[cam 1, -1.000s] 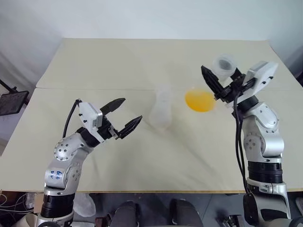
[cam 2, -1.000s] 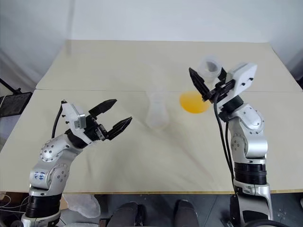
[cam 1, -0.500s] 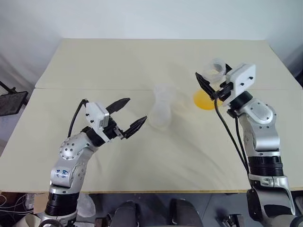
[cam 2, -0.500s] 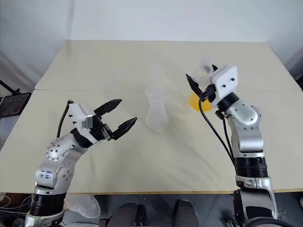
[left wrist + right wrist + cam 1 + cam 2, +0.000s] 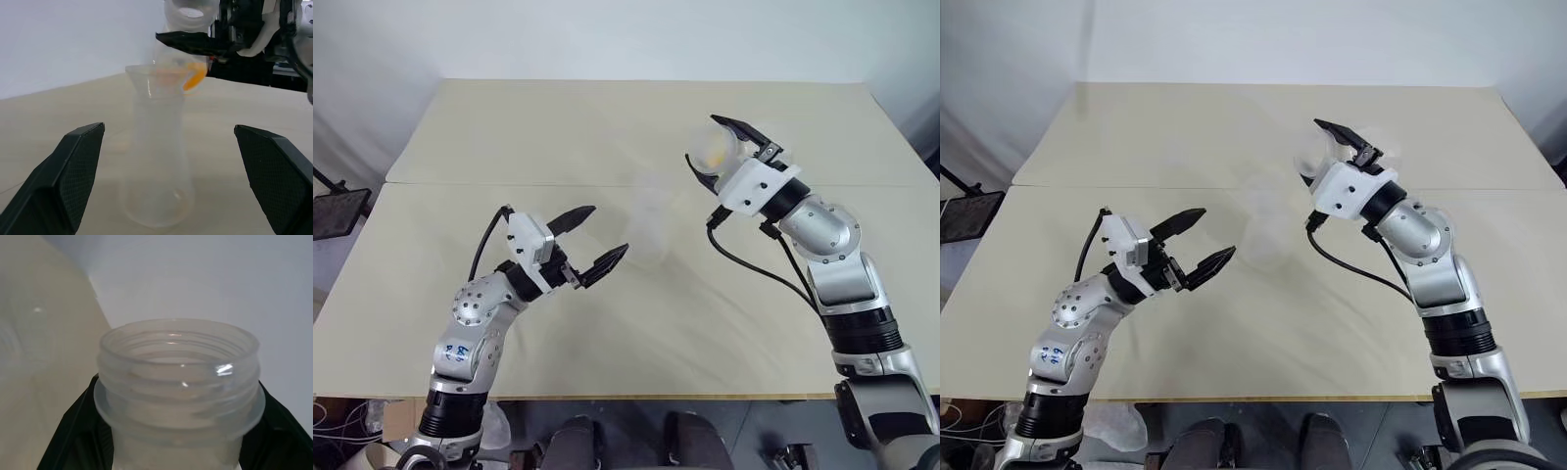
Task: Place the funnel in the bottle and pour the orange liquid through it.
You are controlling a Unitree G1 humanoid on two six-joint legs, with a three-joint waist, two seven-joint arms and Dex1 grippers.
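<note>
The clear bottle (image 5: 156, 186) stands upright at the table's middle, faint in the head views (image 5: 651, 230). The see-through funnel (image 5: 152, 78) sits in its neck. My right gripper (image 5: 702, 140) is shut on a clear jar with a threaded mouth (image 5: 178, 382), tipped on its side just right of and above the funnel. The orange liquid (image 5: 195, 78) pools inside that jar, beside the funnel's rim. To the bottle's left my left gripper (image 5: 607, 231) hangs open with nothing between its fingers, pointing at the bottle.
The beige table (image 5: 607, 127) has a seam running across it behind the bottle. A black object (image 5: 337, 211) sits off the table's left edge. A black cable (image 5: 754, 269) hangs from my right wrist over the table.
My right gripper has swung left toward the bottle and rolled, tipping the jar onto its side above the funnel. The left gripper has edged right, closer to the bottle, still open.
</note>
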